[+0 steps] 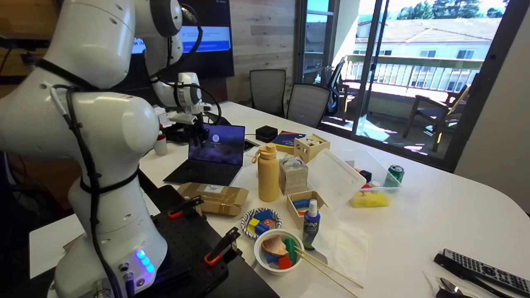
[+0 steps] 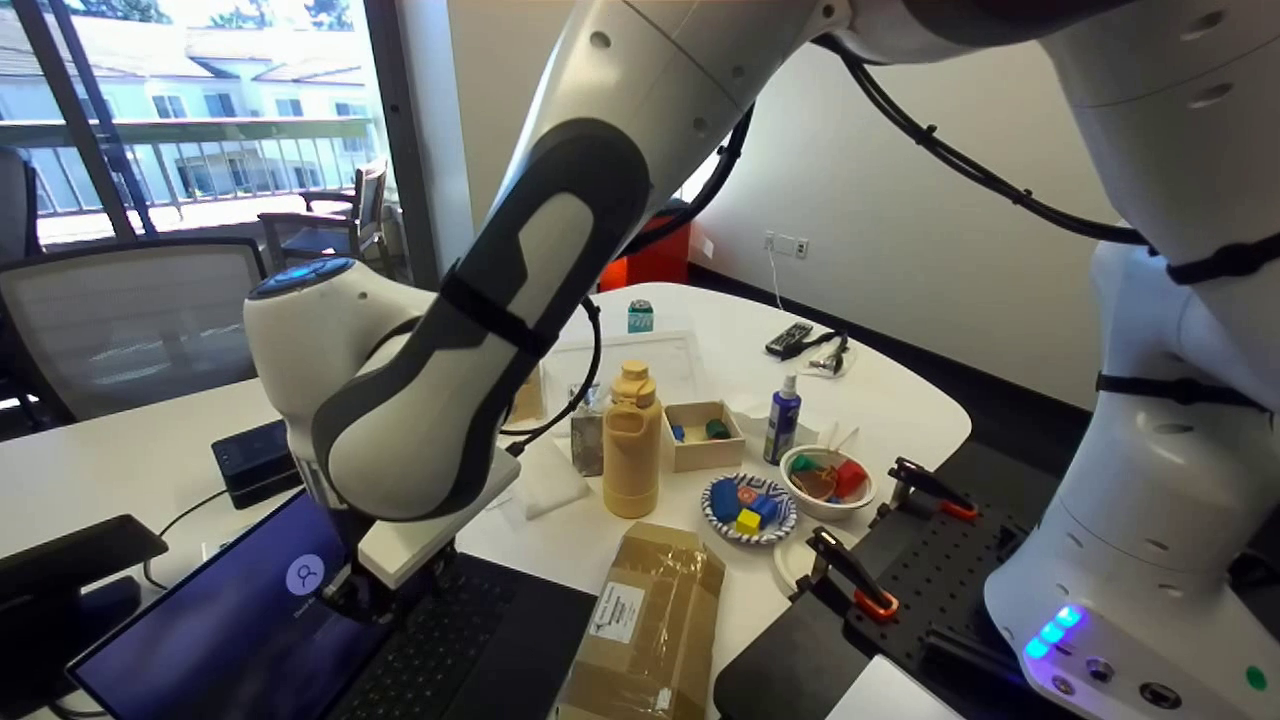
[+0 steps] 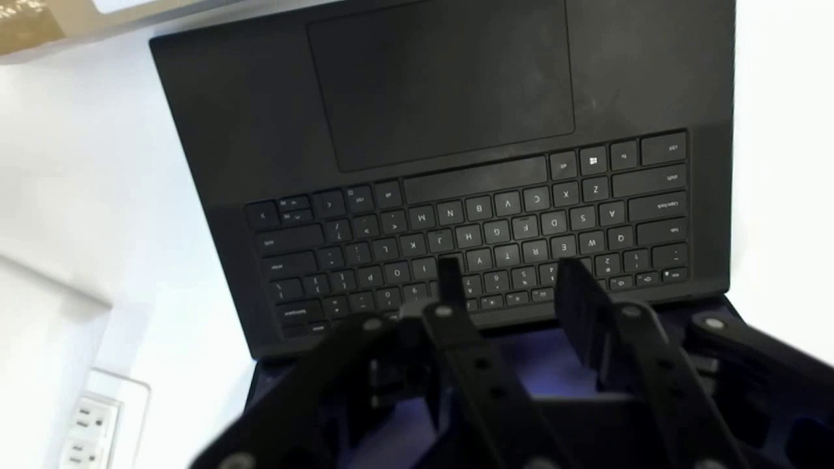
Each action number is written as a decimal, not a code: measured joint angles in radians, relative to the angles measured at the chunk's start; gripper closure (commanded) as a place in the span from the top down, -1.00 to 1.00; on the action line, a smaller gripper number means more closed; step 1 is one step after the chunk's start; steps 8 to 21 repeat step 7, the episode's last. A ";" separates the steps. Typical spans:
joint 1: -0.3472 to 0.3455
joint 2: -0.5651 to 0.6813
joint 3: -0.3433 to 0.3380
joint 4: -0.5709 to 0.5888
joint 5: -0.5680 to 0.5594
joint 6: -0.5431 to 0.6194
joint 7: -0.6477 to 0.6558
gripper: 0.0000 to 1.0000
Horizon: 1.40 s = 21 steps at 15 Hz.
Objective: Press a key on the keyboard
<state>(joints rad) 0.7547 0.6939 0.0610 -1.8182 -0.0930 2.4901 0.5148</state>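
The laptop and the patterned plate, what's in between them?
A brown cardboard box lies between the laptop and the patterned plate; it shows there in both exterior views.

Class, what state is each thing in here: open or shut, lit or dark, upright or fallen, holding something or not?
Gripper: open, holding nothing
Keyboard: exposed, partly hidden in the wrist view
Laptop: open, screen lit
Yellow bottle: upright, capped
Spray bottle: upright
Cardboard package: lying flat, taped
Bowl: holding assorted pieces
Patterned plate: holding coloured blocks
Green can: upright
Wall display: lit
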 measured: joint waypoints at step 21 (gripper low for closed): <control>-0.017 -0.118 -0.001 -0.081 -0.006 -0.041 0.000 1.00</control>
